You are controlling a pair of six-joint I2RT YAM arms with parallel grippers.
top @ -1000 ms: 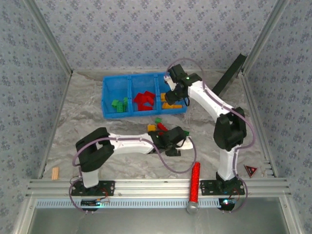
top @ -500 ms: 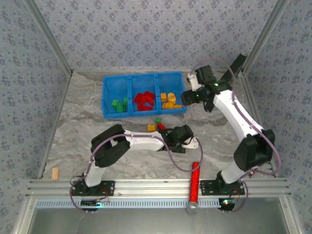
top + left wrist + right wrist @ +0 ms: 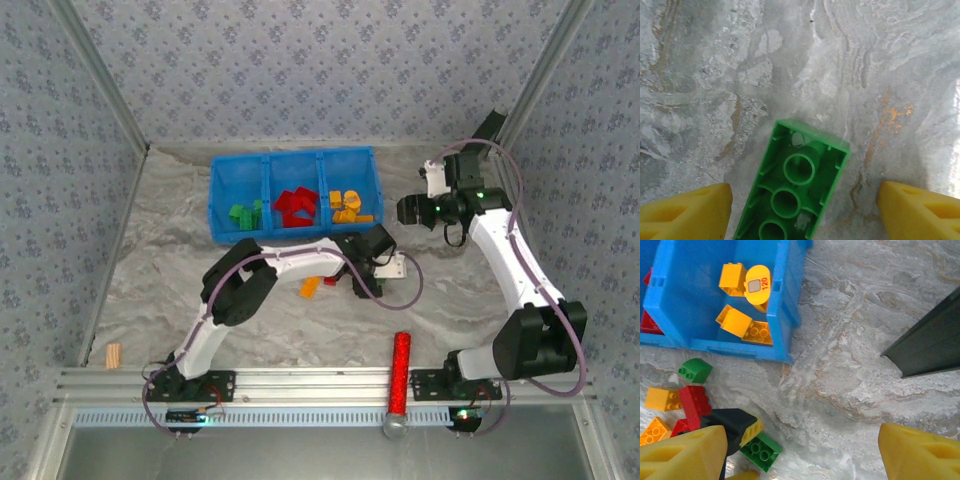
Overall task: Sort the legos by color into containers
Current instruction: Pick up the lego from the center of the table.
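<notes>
L gripper (image 3: 804, 192) low over marbled grey table (image 3: 715, 60), jaws spread wide, yellow fingertips (image 3: 687, 210) at both lower corners of its wrist cam. Green brick (image 3: 797, 185) lies btwn them on a diagonal, hollow underside toward cam. Its edge is just beside the view-left tip, w/ a clear gap on the other side, so not clamped; whether it touches that one tip, cannot tell. Top cam: this gripper is on the near side of the blue tray (image 3: 213, 200), toward its R end. Orange brick (image 3: 310, 288) and red brick (image 3: 330, 281) sit on table close by, near side of L forearm. Tray contents: L compartment (image 3: 235, 180) has green bricks (image 3: 243, 213), mid compartment (image 3: 293, 175) red bricks (image 3: 296, 207), R compartment (image 3: 345, 175) orange-yellow bricks (image 3: 347, 206). R gripper (image 3: 802, 440) fully parted, empty, bare table btwn its tips; hangs right of the tray, apart from it. R wrist cam: among the orange-yellow ones, a round yellow piece marked 120 (image 3: 758, 285). Outside the tray's wall is a loose heap (image 3: 694, 402) of green, yellow, red, orange bricks, touching or nearly so. Dark bar (image 3: 927, 342) at far R. Red cylinder (image 3: 400, 365) w/ silver base lies at near edge btwn arm bases. Wooden block (image 3: 113, 354) at near-L corner.
</notes>
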